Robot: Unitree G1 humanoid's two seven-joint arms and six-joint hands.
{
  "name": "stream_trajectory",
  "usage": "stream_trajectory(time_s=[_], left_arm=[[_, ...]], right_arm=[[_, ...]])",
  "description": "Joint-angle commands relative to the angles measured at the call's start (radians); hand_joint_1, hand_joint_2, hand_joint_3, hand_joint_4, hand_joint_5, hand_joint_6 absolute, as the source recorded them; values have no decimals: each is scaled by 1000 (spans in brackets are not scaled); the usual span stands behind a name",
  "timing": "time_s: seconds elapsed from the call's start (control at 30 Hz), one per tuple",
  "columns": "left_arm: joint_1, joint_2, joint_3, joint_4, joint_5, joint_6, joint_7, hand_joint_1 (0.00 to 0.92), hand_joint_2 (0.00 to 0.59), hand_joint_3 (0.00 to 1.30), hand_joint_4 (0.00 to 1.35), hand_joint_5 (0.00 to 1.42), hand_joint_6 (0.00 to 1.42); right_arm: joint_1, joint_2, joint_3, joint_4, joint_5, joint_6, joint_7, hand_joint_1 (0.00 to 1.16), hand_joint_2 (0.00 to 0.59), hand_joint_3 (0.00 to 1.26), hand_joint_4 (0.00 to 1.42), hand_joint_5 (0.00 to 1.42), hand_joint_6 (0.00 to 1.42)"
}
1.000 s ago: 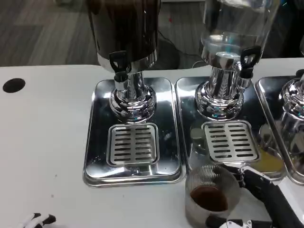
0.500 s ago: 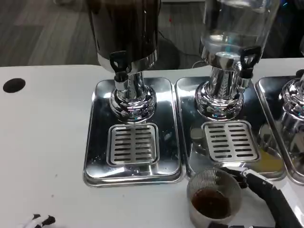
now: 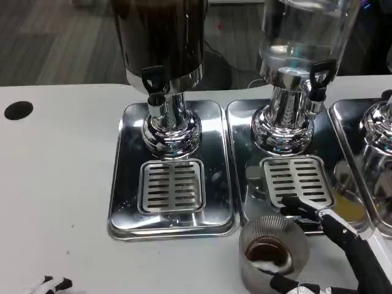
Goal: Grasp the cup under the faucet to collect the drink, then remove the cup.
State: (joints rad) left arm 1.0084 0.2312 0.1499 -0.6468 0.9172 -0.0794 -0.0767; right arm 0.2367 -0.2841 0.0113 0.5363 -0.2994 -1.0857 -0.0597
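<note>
The bottom edge cuts off the base of the cup (image 3: 272, 254) and most of the right hand (image 3: 334, 248). Only fingertips of the left hand (image 3: 52, 285) show at the bottom-left corner; its state cannot be judged

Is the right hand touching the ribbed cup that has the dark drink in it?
Touching. In the head view, the right hand is opening off the cup: its upper black fingers stand clear of the rim, the lower ones still lie against the wall in front.

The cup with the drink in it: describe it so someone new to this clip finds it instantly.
Start at the middle dispenser with the clear tank and follow its shiny steel drip tray to the front edge. Just past it, on the white table, stands the ribbed clear cup, beside the opening right hand. It holds dark liquid.
</note>
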Motion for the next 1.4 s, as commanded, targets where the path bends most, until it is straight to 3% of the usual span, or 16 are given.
stream_trajectory(time_s=[0.03, 0.23, 0.3, 0.37, 0.43, 0.47, 0.53, 0.63, 0.83, 1.03, 1.2, 1.4], left_arm=[[0, 6, -5, 2, 7, 3, -1, 0, 94, 247, 130, 219, 417], [2, 4, -8, 6, 5, 0, 9, 0, 94, 247, 130, 219, 417], [2, 4, -7, 7, 5, -3, 15, 0, 94, 247, 130, 219, 417], [2, 4, -7, 7, 3, -9, 22, 0, 94, 246, 129, 219, 417], [2, 6, -5, 8, 1, -16, 31, 0, 94, 246, 126, 216, 417], [3, 8, -4, 11, 0, -23, 40, 0, 94, 240, 115, 212, 417], [7, 11, 1, 15, 7, -48, 80, 0, 90, 214, 90, 178, 394], [13, 14, 5, 19, 27, -76, 129, 0, 92, 161, 23, 109, 332], [20, 20, 32, 36, 61, -124, 241, 0, 108, 86, 0, 40, 245], [9, 39, 45, 65, 101, -158, 308, 0, 129, 50, 0, 1, 202], [12, 40, 43, 75, 110, -190, 372, 0, 134, 29, 0, 0, 179], [13, 30, 30, 79, 113, -218, 422, 0, 138, 22, 0, 0, 177]], right_arm=[[9, -9, 0, -17, 18, -19, 2, 709, 85, 253, 289, 407, 204], [24, -10, 0, -47, 93, -18, 28, 677, 89, 257, 294, 412, 202], [37, -14, 2, -108, 199, 26, 66, 664, 103, 273, 304, 403, 183], [44, -27, -15, -176, 267, 88, 92, 631, 175, 305, 275, 276, 81], [46, -55, -51, -248, 259, 165, 106, 590, 285, 286, 148, 112, 4], [47, -69, -72, -283, 228, 197, 103, 566, 348, 246, 70, 29, 1], [43, -109, -127, -350, 57, 256, 59, 446, 433, 167, 3, 1, 0], [48, -131, -151, -388, -89, 308, 18, 339, 454, 121, 0, 0, 0], [71, -134, -132, -383, -263, 408, -55, 302, 510, 52, 0, 0, 0], [98, -141, -132, -334, -319, 436, -170, 307, 584, 48, 0, 0, 0], [107, -167, -133, -284, -318, 431, -241, 308, 586, 53, 0, 0, 0], [142, -185, -134, -280, -281, 424, -258, 313, 586, 64, 0, 0, 0]])
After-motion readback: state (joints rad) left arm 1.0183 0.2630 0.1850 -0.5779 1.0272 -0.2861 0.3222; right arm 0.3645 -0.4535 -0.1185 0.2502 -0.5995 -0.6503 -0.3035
